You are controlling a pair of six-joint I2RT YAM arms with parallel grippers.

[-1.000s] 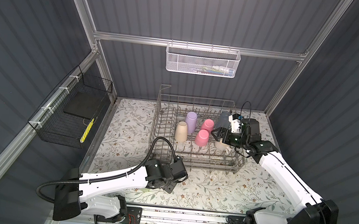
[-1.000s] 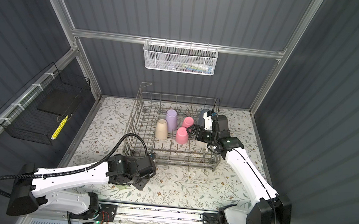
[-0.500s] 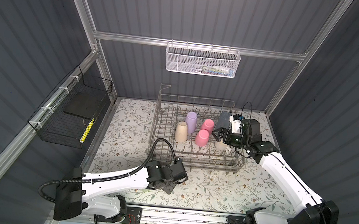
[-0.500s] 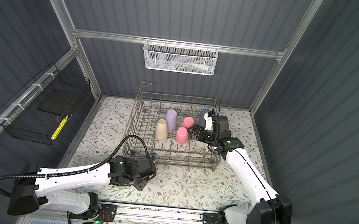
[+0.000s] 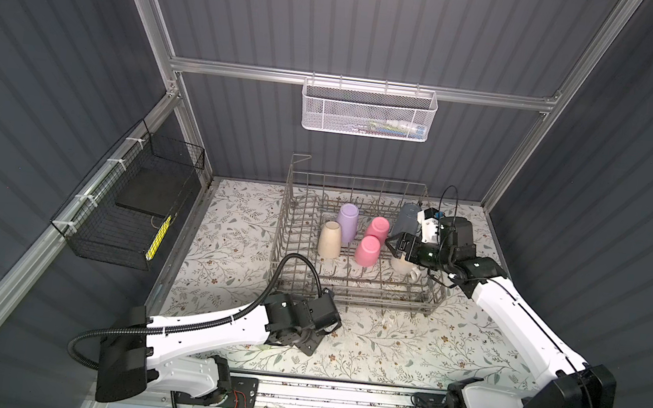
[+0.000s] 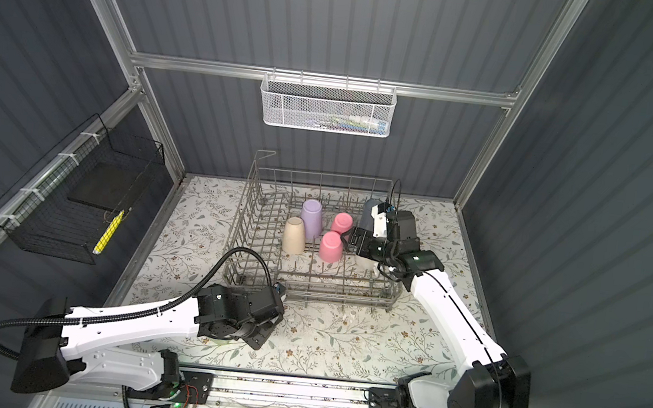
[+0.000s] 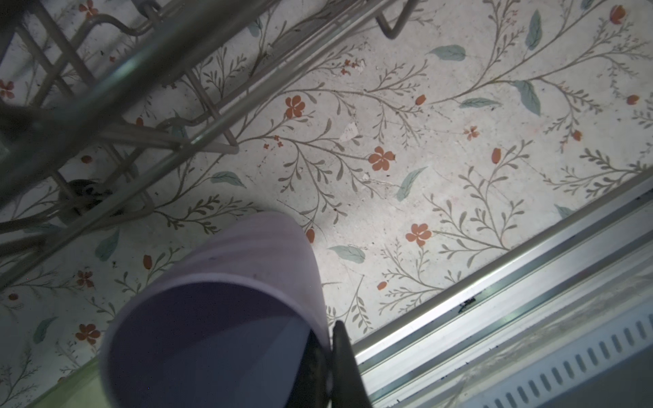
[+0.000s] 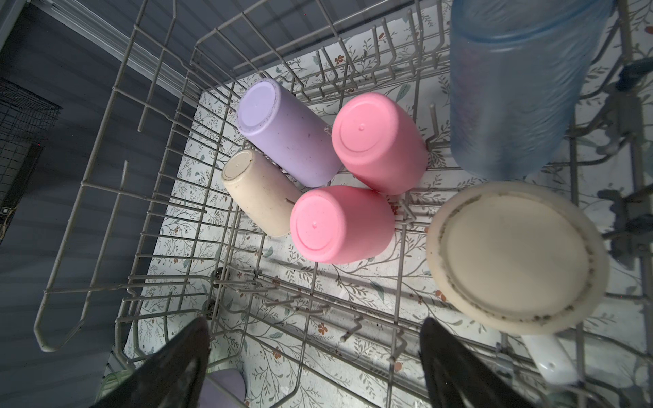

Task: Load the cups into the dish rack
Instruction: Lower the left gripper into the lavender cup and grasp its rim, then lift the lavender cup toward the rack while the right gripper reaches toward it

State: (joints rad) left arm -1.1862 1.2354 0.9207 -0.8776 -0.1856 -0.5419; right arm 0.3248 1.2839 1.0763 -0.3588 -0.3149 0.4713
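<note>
**Jaw state.** The left gripper [image 7: 328,348] is closed on the wall of the held lilac cup [image 7: 226,282]. In the left wrist view, one black finger [image 7: 344,356] lies outside the rim and the other sits inside the mouth. The right gripper [image 8: 316,325] stands wide and holds nothing.

**Left arm.** The held lilac cup sits low over the floral table [image 5: 404,348], outside the dish rack [image 5: 352,296] and just in front of its front left corner. A green cup [image 7: 67,378] shows at the picture edge beside it (only a sliver is visible, so its pose cannot be told).

**Right arm.** The gripper hangs over the right half of the rack interior, fingers pointing toward the rack's centre and apart from every cup.

**Rack contents.** Six cups are loaded.
- The racked lilac cup [image 5: 347,220] and the narrow cream cup [image 5: 330,239] are base up, side by side, at centre left.
- The rear pink cup [image 5: 376,227] and the front pink cup [image 5: 367,250] are base up, just right of those two.
- The blue cup [image 5: 406,220] is near the right rear corner.
- The wide cream cup [image 8: 516,258] is base up, in front of the blue cup and partly hidden under the right wrist in both top views.
</note>
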